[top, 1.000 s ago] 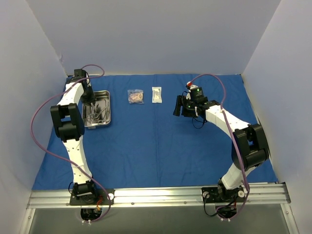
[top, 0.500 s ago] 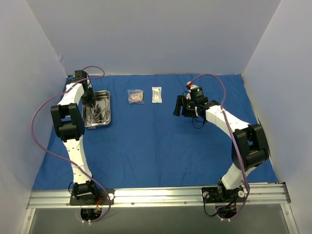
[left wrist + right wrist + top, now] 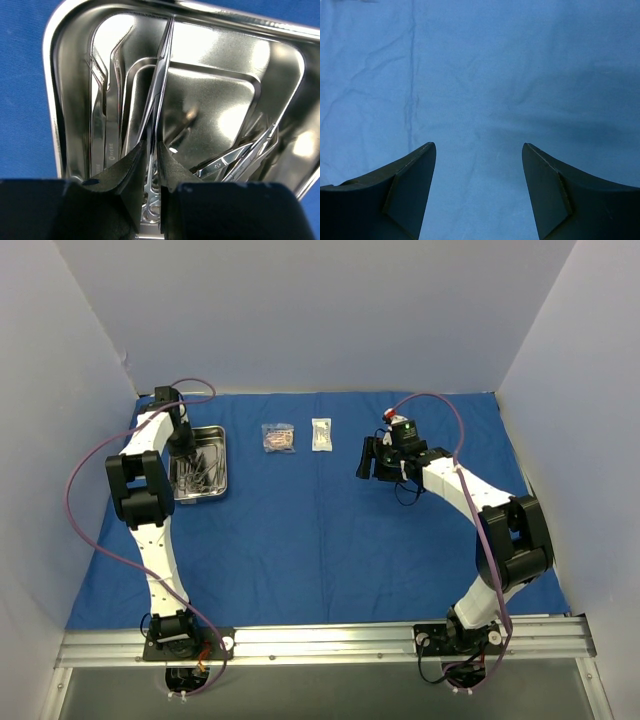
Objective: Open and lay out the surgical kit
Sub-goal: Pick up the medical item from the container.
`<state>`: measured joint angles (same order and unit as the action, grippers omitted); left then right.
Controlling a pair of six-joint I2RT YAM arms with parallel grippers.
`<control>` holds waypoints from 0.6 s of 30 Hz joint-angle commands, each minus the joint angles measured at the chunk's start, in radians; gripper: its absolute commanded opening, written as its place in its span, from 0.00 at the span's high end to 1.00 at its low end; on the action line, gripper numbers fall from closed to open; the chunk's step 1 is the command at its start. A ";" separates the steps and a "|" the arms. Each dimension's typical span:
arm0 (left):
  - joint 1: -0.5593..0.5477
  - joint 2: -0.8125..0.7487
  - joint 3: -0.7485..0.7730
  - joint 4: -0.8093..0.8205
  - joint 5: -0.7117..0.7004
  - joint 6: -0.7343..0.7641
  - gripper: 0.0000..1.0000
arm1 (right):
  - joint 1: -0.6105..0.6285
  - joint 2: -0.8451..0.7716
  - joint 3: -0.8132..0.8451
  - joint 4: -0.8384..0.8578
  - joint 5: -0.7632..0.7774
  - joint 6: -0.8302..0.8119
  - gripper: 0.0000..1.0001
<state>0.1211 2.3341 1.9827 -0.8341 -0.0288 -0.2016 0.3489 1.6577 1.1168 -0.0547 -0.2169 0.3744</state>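
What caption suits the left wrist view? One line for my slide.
Left fingers pinch a slim silver instrument inside the steel tray on blue cloth.

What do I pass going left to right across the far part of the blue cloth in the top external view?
Steel tray, with the left gripper down in it, closed on a scissor-like instrument → packet with brownish contents → white packet → right gripper, open.

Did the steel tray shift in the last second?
No. In the overhead view the tray keeps its spot left of the brownish packet, same gap to the blue cloth's far edge. The left gripper pinches an instrument inside it.
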 commanded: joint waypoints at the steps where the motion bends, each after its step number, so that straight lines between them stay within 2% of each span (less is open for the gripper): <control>1: 0.009 0.030 0.011 -0.002 -0.010 0.005 0.76 | 0.013 -0.055 -0.018 0.010 0.019 0.012 0.35; 6: 0.008 0.039 -0.005 0.007 -0.002 0.005 0.77 | 0.018 -0.058 -0.022 0.010 0.025 0.015 0.35; 7: 0.006 0.041 -0.007 0.009 0.001 0.004 0.79 | 0.019 -0.058 -0.022 0.010 0.025 0.015 0.35; 10: 0.008 0.038 -0.004 0.003 0.003 -0.001 0.97 | 0.022 -0.062 -0.022 0.007 0.030 0.015 0.35; 18: -0.005 -0.059 0.044 -0.028 -0.026 -0.001 0.98 | 0.030 -0.079 -0.017 -0.010 0.050 0.015 0.35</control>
<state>0.1246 2.3371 1.9831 -0.8307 -0.0341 -0.2028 0.3695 1.6287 1.1011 -0.0525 -0.1970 0.3885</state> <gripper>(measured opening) 0.038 0.654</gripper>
